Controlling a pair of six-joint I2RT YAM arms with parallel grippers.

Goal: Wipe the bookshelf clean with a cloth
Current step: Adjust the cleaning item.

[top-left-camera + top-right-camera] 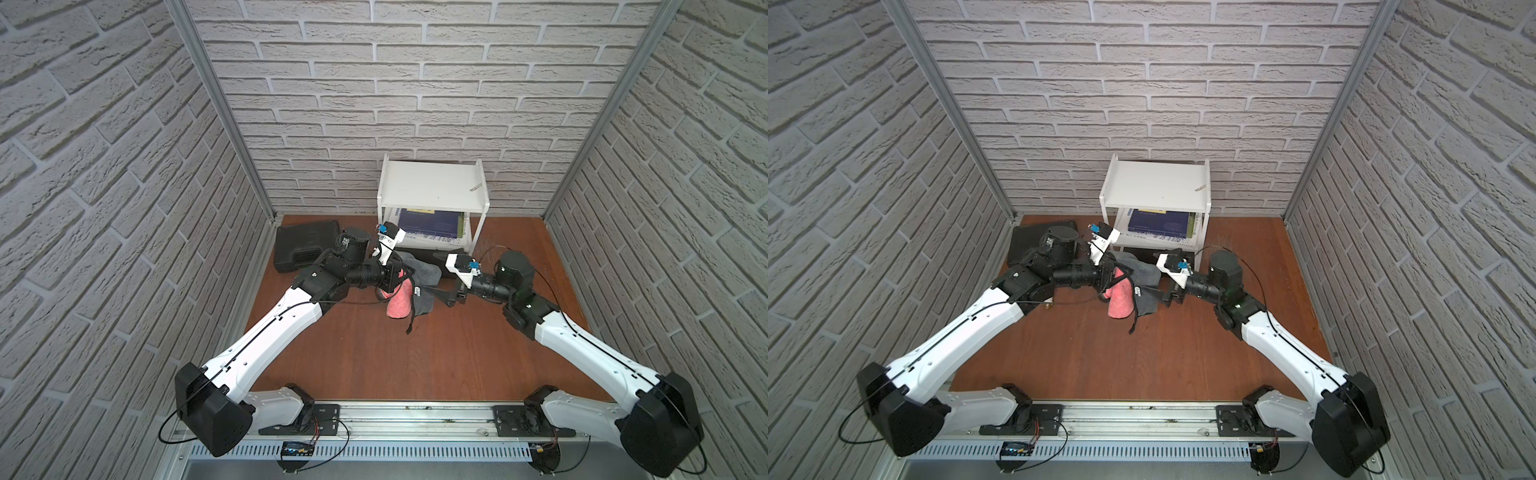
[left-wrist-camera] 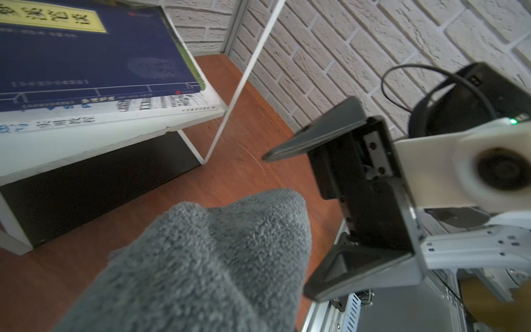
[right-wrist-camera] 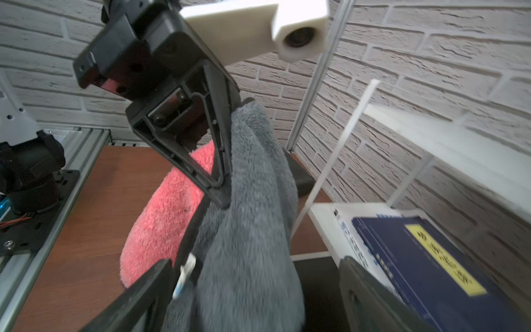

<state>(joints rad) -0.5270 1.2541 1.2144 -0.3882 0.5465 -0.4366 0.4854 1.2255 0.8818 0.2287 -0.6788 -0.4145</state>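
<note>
Standing against the back brick wall, the bookshelf (image 1: 432, 187) sits at the far edge of the brown table (image 1: 415, 353), its top board bare apart from a small scrap near one side. A dark blue book (image 1: 424, 218) lies flat on the middle shelf, over a white one whose edge shows below it; a dark block fills the space under that shelf (what it is cannot be made out). In both top views the table's near half is open between the two arms, right back to the metal rail. A black ribbed case (image 1: 305, 249) lies at the far left, partly covered by the left arm.

Just in front of the shelf hangs the cloth (image 1: 1144, 276), grey on one face and pink on the other, with a black strap trailing down. The left gripper (image 3: 221, 189) is clamped shut on it, fingertips pinched into the grey pile where the pink side folds away. The right gripper (image 2: 283, 227) faces it with its jaws spread wide, one finger either side of the cloth's hanging end, gripping nothing; whether the fingers brush the fabric cannot be told. In the right wrist view the lower cloth is cut off by the frame, and the shelf's thin white leg (image 3: 333, 161) stands close beside it
</note>
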